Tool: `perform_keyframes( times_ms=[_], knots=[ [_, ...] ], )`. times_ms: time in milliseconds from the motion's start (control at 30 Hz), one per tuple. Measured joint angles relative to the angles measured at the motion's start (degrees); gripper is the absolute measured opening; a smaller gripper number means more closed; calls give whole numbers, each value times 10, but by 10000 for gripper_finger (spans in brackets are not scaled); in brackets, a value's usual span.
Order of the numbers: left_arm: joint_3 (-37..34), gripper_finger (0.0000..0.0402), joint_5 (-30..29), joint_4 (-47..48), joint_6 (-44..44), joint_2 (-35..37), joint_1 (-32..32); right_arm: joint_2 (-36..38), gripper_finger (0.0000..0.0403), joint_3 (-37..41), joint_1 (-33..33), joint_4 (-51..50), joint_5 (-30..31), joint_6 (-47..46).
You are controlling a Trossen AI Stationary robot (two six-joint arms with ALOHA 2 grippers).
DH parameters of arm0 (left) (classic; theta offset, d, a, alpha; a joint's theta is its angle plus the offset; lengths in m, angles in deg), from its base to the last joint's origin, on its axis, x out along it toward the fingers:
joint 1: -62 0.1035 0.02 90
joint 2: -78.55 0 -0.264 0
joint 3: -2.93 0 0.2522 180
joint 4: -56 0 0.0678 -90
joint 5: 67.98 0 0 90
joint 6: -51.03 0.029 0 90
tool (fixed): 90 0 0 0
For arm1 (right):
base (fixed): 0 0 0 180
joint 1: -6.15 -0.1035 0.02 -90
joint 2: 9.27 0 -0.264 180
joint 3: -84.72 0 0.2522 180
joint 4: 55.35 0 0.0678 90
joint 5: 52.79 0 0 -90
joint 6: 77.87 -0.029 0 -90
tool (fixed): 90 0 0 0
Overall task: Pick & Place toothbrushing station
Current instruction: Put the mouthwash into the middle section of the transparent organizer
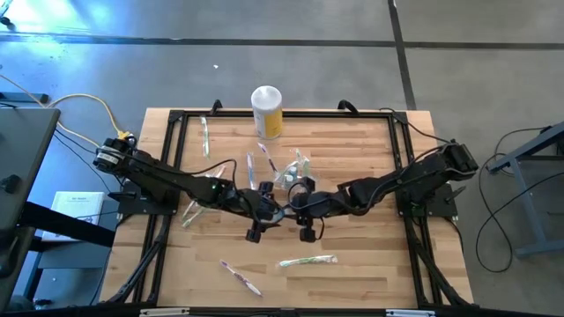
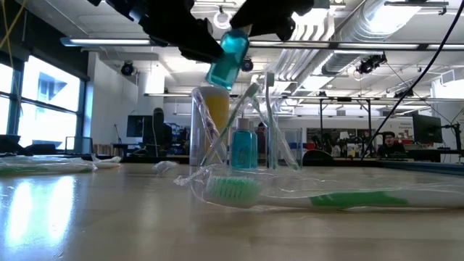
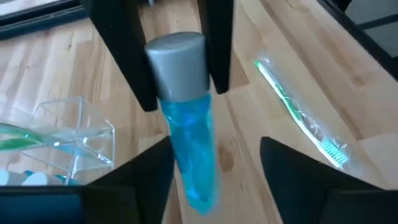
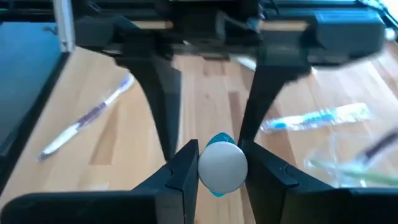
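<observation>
A blue tube (image 3: 186, 143) with a grey-white cap hangs above the table's middle between my two grippers. My right gripper (image 4: 222, 155) is shut on it. My left gripper (image 3: 216, 142) is open, and its fingers stand on either side of the tube's flat tail end. In the low view the tube (image 2: 228, 58) slants above the clear holder (image 2: 239, 138). The holder stands on the table with toothbrushes and another blue tube in it. It also shows in the high view (image 1: 291, 172) and the left wrist view (image 3: 74, 137). My right gripper pinches the tube's cap (image 4: 222, 167) by its sides between its two fingers (image 3: 217, 56). It comes from the table's right, and the tube reaches out past the fingertips toward my left gripper. The tube is lifted clear and tilted. My left gripper: I cannot tell whether a finger (image 3: 155, 168) touches the tail.
A white-topped yellow canister (image 1: 267, 110) stands at the far middle. Wrapped toothbrushes lie about: green near the front (image 1: 308, 261), (image 2: 290, 194), (image 3: 298, 115); pink at the front (image 1: 240, 276); one at the far left (image 1: 205, 136); a teal one (image 4: 317, 118).
</observation>
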Motion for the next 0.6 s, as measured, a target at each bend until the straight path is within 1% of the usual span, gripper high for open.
perform_keyframes(
  times_ms=[67, 167, 300, 500, 600],
  knots=[
    [0, 248, -13, 12, -2, 0, 0, 0, 95, 0, 0, -18, 7, -15],
    [0, 260, -49, 40, -11, 0, 0, 0, 95, 0, 0, -44, 19, -43],
    [-1, 263, -103, 95, -38, 0, 0, 0, 95, 0, 5, -77, 74, -83],
    [-2, 264, -152, 174, -75, 0, 0, 8, 95, -1, 33, -97, 108, -146],
    [-2, 264, -171, 209, -81, 0, 0, 16, 95, -1, 46, -112, 110, -173]
  ],
)
